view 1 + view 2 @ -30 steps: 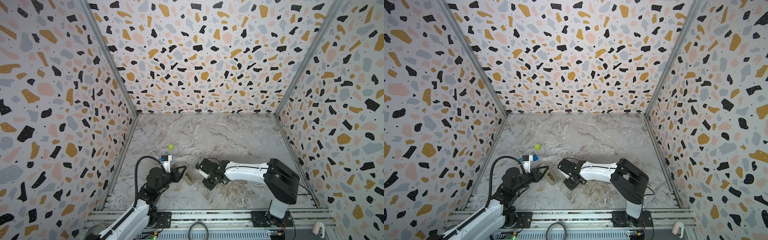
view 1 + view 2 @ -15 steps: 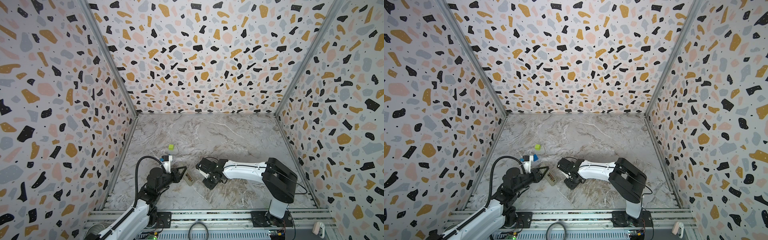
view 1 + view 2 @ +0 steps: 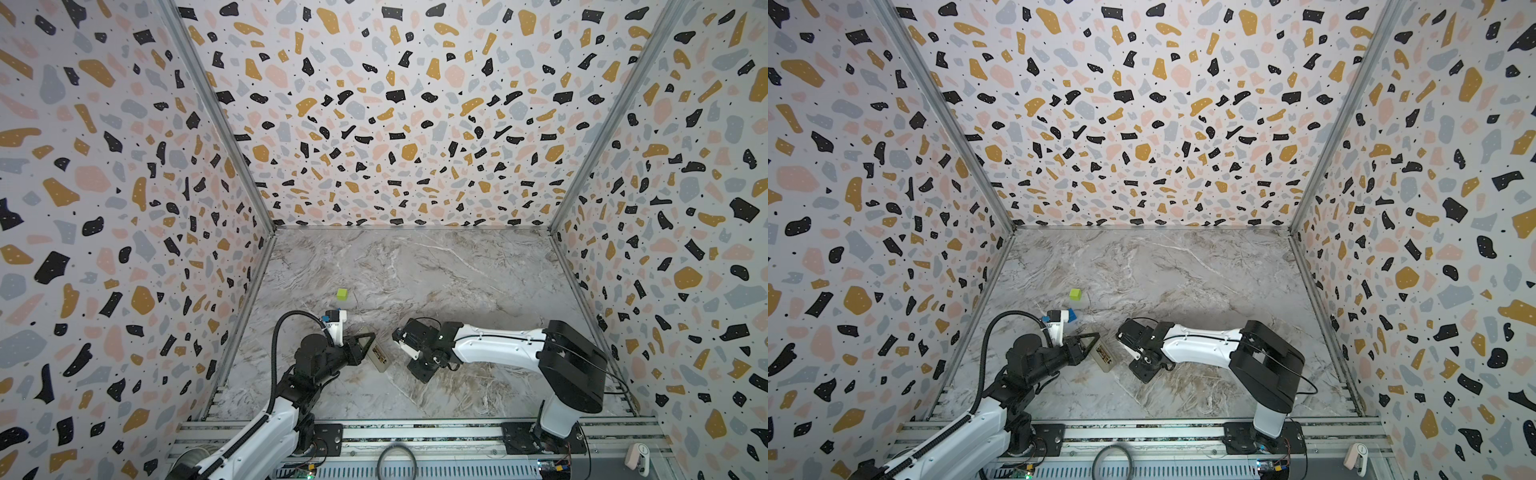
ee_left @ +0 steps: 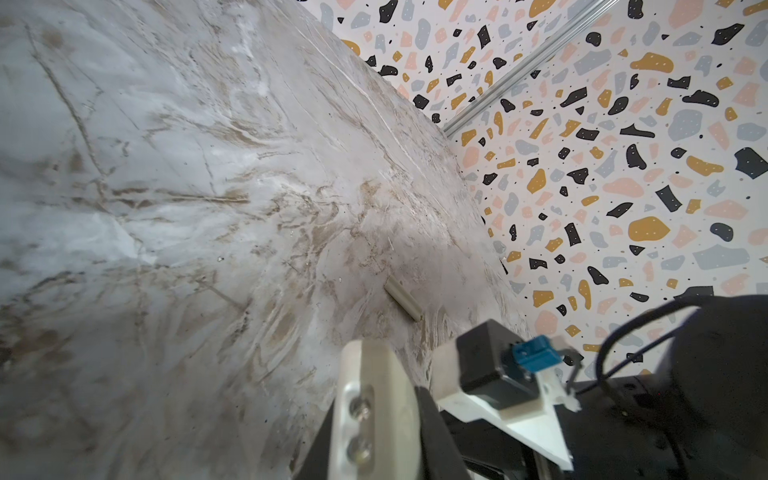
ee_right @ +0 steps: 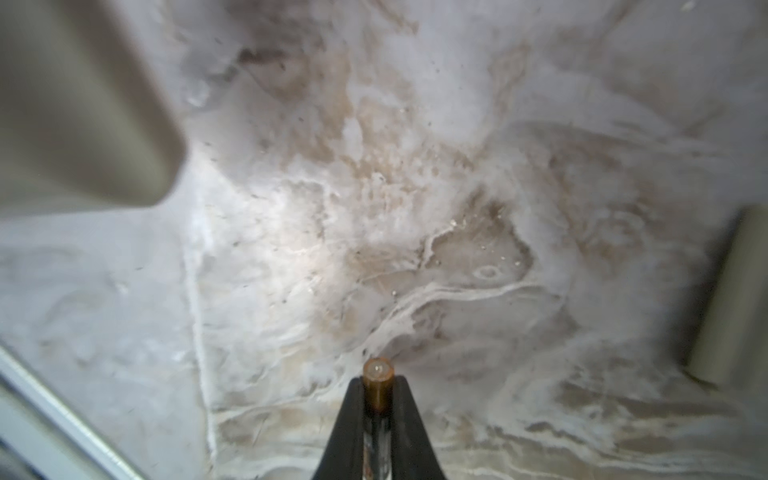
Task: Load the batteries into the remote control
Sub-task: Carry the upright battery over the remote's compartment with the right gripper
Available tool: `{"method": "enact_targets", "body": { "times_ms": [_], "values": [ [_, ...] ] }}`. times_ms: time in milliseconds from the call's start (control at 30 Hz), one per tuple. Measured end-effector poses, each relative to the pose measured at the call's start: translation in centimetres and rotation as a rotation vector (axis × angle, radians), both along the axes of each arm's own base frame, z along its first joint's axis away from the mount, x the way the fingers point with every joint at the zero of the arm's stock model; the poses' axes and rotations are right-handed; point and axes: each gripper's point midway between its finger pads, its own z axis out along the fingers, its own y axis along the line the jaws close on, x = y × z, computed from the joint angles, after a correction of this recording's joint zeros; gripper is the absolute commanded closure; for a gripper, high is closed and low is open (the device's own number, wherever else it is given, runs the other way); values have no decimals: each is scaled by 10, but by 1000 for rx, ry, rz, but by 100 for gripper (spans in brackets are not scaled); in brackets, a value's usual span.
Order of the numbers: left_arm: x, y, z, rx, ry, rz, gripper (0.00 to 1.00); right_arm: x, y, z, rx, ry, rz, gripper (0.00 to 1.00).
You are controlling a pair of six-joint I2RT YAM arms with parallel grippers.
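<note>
- The marble desk [image 3: 415, 266] carries everything, and both arms reach in near its front edge.
- The remote control [image 3: 379, 356] sits between the two arms, clamped in the closed left claw [image 3: 368, 343] and jutting from its tip toward the right arm. In the left wrist view its pale body [image 4: 374, 399] shows a recess with two round metal bits.
- A green cube [image 3: 342, 294] stands on the desk behind the left arm, well apart from the remote control.
- A blue cube [image 3: 1072, 315] lies just beside the left arm's wrist camera.
- A pale cylinder [image 4: 402, 300] lies flat on the desk near the right claw; I cannot tell whether it is a battery.
- The right claw [image 5: 377, 384] is pinched on a battery [image 5: 377, 374], whose gold end pokes past the fingertips above the desk.
</note>
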Motion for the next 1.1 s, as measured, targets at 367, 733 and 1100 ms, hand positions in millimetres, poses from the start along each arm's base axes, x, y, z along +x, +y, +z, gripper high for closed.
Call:
{"method": "enact_targets", "body": {
  "times_ms": [367, 733, 1100],
  "values": [
    [0, -15, 21, -63, -12, -62, 100, 12, 24, 122, 500, -233, -9, 100],
    [-6, -33, 41, -130, -21, -142, 100, 19, 49, 158, 737, -308, 25, 100],
    [-7, -36, 55, -193, -18, -150, 100, 18, 61, 157, 797, -314, 57, 100]
  ]
}}
